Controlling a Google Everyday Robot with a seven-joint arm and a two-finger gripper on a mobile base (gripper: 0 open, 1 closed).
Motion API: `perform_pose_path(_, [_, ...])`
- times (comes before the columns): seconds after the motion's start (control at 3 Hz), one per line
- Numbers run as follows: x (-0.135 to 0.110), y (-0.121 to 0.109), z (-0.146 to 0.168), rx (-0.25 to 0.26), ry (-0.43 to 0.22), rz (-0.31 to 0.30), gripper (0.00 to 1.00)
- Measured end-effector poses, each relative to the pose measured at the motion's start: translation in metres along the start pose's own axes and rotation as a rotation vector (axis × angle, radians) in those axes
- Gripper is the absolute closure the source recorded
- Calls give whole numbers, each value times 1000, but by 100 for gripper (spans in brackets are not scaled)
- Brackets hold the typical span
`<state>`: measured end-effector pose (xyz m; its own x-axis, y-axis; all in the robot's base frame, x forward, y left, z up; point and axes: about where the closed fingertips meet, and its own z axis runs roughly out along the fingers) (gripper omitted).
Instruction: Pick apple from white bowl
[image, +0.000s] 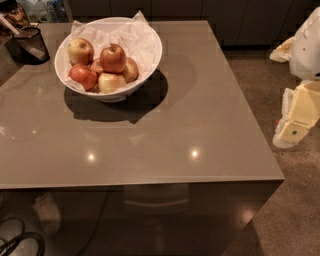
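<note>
The white bowl (143, 71) stands on the far left part of a grey table (190, 115), lined with white paper. It holds several apples. The deep red apple (113, 57) sits on top in the middle of the pile. A yellow apple with red blush (80, 50) lies to its left and an orange-red apple (82, 76) in front left. My gripper (296, 119) hangs at the right edge of the view, beyond the table's right side and far from the bowl, holding nothing that I can see.
A small dark mesh basket (29, 45) stands at the table's far left corner. Dark cabinets (200, 10) run along the back. Speckled floor (280, 220) lies to the right of the table, and cables (20, 240) lie at the lower left.
</note>
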<state>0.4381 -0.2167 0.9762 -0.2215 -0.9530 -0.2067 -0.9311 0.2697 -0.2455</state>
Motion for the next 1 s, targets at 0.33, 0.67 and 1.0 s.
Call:
perform_pose_path(0.33, [0, 0, 0, 0, 0, 0, 0])
perform_pose_path(0.67, [-11, -12, -2, 11, 9, 26, 0])
perform_pose_path(1.0, [-83, -75, -7, 6, -31, 57, 0])
